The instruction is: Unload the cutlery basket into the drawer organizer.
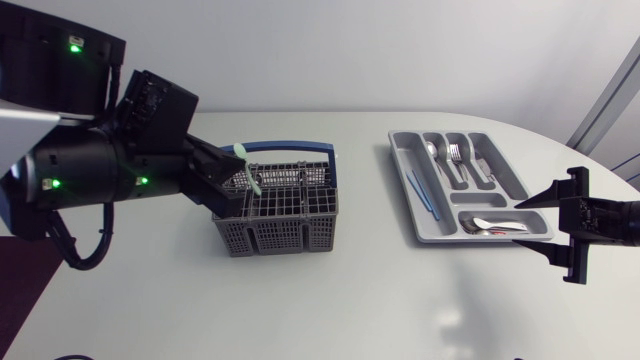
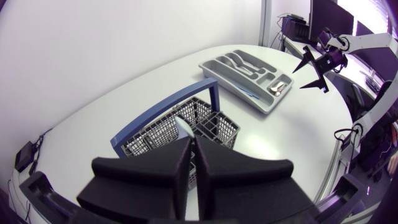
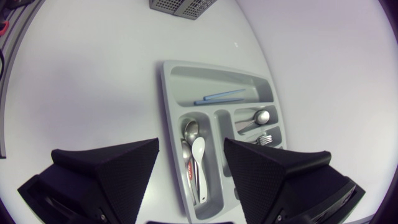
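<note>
Your left hand (image 1: 232, 178) stands over the near-left part of the cutlery basket (image 1: 290, 215). Its fingers are drawn almost together on a pale green utensil (image 1: 246, 163), whose end sticks up past them by the basket's blue handle (image 1: 290, 147). In your left wrist view the same utensil (image 2: 185, 129) shows as a pale sliver pinched between the two fingers, directly above the basket's grid (image 2: 217, 124). What kind of utensil it is cannot be told.

The basket sits left of centre on the desk (image 1: 350, 300). The drawer organizer (image 1: 440, 238) lies well apart from it, toward your right.

Your right hand (image 1: 520, 225) hangs just beside the organizer's outer end with its fingers spread wide, holding nothing. Your right wrist view looks down on the organizer (image 3: 166, 118) between those fingers. One long compartment holds thin blue sticks (image 3: 219, 97). Another holds metal spoons with a white spoon (image 3: 198, 152).
</note>
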